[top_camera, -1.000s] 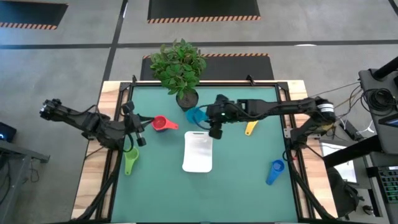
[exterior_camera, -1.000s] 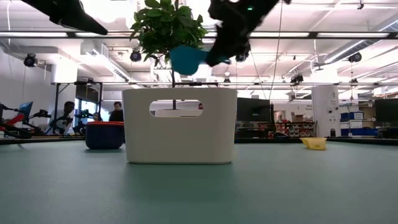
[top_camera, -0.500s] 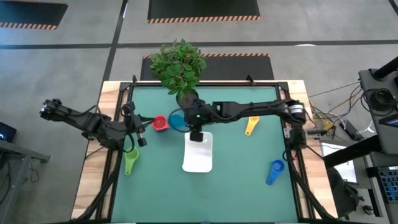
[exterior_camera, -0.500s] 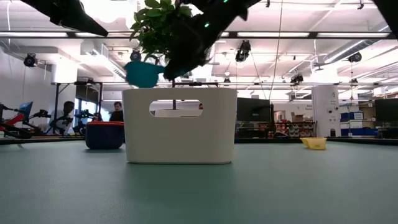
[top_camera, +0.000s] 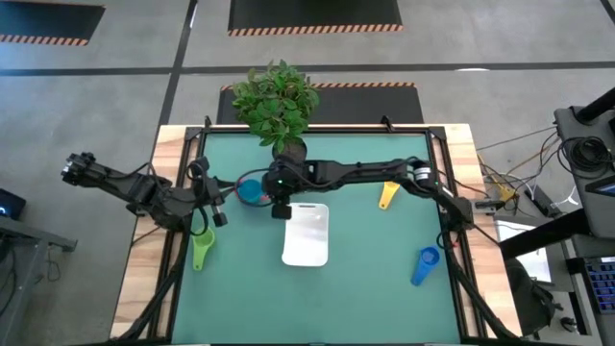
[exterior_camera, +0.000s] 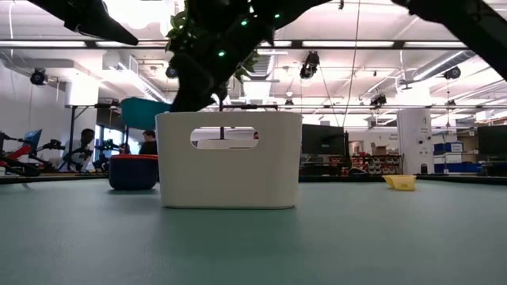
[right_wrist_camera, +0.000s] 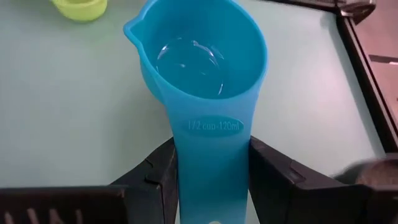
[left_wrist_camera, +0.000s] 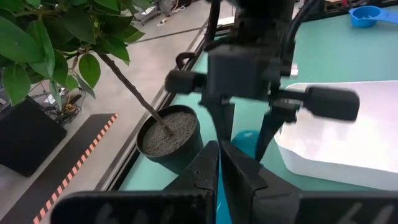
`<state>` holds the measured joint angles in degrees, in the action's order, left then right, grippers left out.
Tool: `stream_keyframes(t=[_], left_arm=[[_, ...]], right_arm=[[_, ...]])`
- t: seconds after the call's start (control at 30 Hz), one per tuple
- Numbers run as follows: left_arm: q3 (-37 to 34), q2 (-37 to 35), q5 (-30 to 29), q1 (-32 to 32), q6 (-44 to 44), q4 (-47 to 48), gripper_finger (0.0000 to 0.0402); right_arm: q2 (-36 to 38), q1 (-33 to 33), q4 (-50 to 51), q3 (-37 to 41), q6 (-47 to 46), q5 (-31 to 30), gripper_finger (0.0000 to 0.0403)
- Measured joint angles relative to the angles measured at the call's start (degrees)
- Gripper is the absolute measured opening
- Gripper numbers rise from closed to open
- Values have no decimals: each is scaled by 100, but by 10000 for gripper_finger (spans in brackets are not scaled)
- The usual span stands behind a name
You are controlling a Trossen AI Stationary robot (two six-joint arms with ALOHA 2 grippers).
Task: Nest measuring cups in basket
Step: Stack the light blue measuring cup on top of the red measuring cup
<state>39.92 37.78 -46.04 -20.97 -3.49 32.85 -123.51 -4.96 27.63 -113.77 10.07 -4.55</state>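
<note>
Teal measuring cup (right_wrist_camera: 199, 68) is clamped by its handle in the right gripper (top_camera: 280, 208), bowl pointing away from the fingers, above the surface. Basket (top_camera: 307, 235) lies just beside the gripper, toward the right arm's base. Left gripper (top_camera: 217, 217) waits closed, empty.

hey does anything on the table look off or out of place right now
Nothing is spilled or damaged. One oddity: the right gripper holds the teal cup left of the basket, over the red cup beside it, not above it.
</note>
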Motion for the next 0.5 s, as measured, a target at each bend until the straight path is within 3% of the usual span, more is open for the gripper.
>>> stream_keyframes(t=[0.27,0.5], left_arm=[[2,2,2,2,0,-30,0],[4,0,4,2,2,-30,0]], right_arm=[[-497,-70,75,-522,51,-310,139],[-598,-160,-89,-529,24,-358,139]])
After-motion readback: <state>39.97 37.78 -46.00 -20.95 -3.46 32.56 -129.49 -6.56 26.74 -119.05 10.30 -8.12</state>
